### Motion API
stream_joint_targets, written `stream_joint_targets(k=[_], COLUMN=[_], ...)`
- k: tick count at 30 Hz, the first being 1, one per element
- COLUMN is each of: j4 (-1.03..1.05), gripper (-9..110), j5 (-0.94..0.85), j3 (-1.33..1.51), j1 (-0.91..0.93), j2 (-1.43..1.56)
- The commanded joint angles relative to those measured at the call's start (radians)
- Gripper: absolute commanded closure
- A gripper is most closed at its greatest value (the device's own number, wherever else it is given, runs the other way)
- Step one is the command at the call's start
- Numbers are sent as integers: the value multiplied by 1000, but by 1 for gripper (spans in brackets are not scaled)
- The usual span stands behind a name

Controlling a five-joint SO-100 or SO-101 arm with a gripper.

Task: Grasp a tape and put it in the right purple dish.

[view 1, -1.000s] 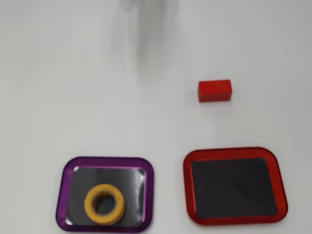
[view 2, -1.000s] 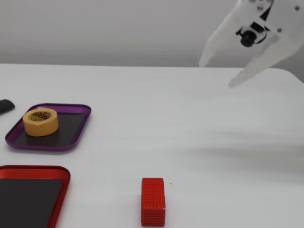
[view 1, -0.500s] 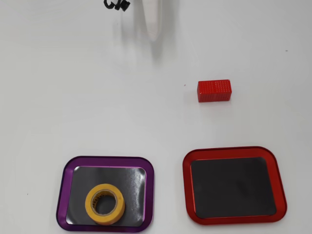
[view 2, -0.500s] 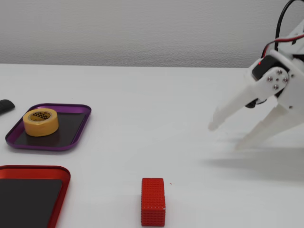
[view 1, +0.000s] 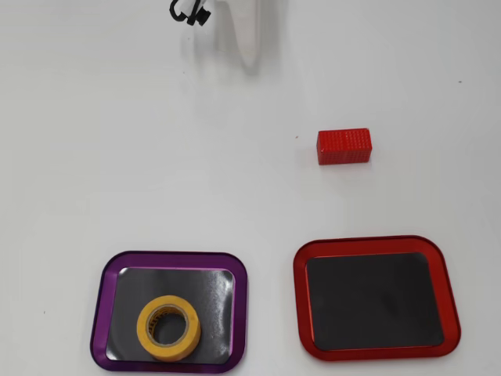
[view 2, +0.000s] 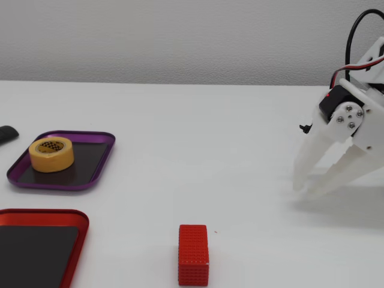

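Observation:
The yellow tape roll (view 1: 145, 329) lies flat inside the purple-rimmed dish (view 1: 97, 313), toward its front middle in the overhead view. In the fixed view the tape (view 2: 51, 159) sits in the left half of that dish (view 2: 60, 185). My white gripper (view 2: 305, 189) hangs at the far right of the fixed view, tips down just above the table, fingertips nearly together and holding nothing. In the overhead view the gripper (view 1: 249, 63) is at the top centre, far from the dish.
A red-rimmed tray (view 1: 297, 291) with a dark inner surface lies beside the purple dish, and also shows in the fixed view (view 2: 42, 212). A red ribbed block (view 1: 343, 146) stands on the white table between arm and trays, also in the fixed view (view 2: 193, 255). A dark object (view 2: 6, 134) pokes in at the left edge.

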Motion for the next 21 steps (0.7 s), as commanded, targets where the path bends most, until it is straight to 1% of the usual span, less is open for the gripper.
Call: stream_joint_targets(k=[1,11,21], j4=[6,-6,-9], gripper=[102,102,102], j5=[-2,-2,-11], j3=[2,95,98], j1=[5,3,-2], j2=[118,118,118])
